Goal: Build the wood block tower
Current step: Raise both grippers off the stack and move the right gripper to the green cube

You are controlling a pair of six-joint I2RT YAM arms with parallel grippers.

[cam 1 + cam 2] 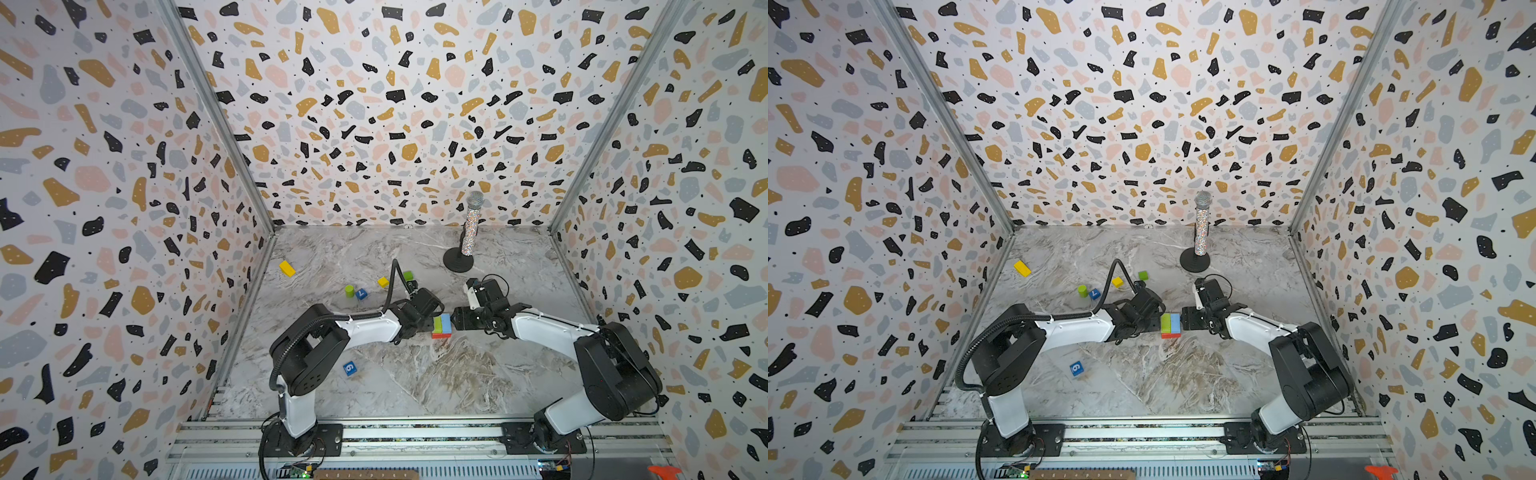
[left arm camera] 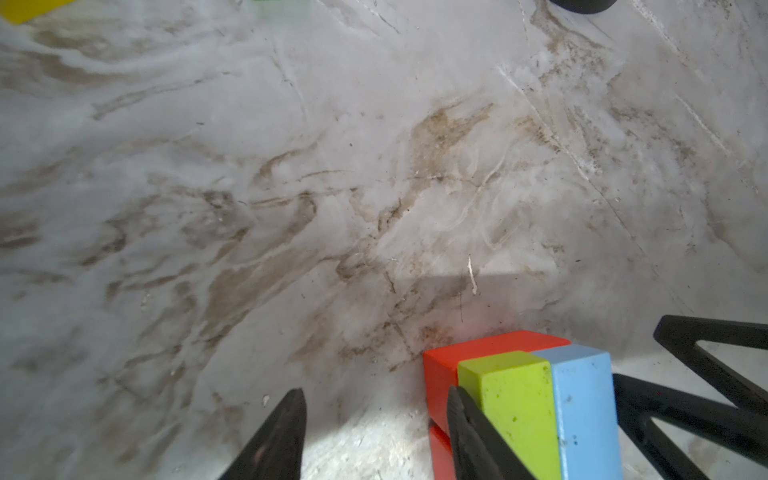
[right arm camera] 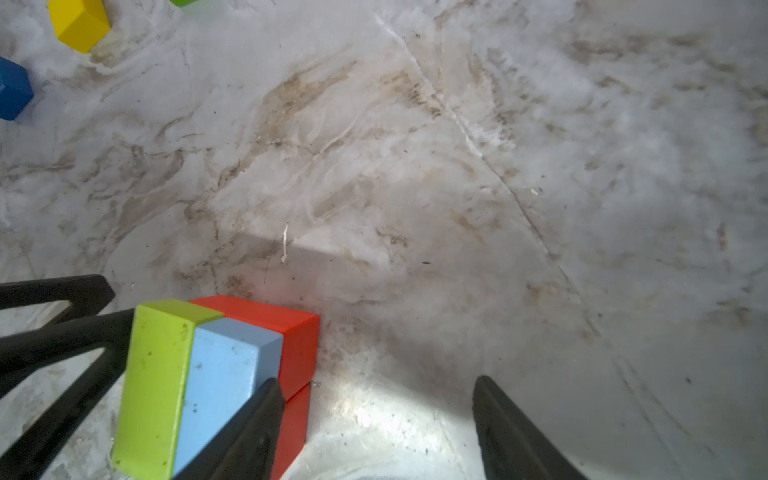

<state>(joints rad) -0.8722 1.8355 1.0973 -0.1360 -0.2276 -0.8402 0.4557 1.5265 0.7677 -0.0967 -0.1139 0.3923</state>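
Two upper bricks, a green brick (image 1: 436, 323) and a light blue brick (image 1: 446, 322), lie side by side on red bricks (image 1: 439, 335). This low tower (image 1: 1170, 325) stands near the middle of the tabletop (image 1: 415, 386), between the two arms.

Left pincer (image 2: 374, 395): jaws parted, nothing between them, one finger (image 2: 469, 428) against the green brick's outer face. Right pincer (image 3: 376, 382): jaws wider apart, likewise empty, one finger (image 3: 249, 428) against the light blue brick.

Assessment: the step in hand appears to be squaring the top pair from both sides. Recommended: press gently and equally at the same height, so neither brick rides off the red layer and the base does not slide. Then draw each finger straight outward without dragging.

Not verified: the foot of the tower is cut off in both wrist views, and the number of red bricks is uncertain. In both top views the arms cover the contact faces, so contact cannot be confirmed there.
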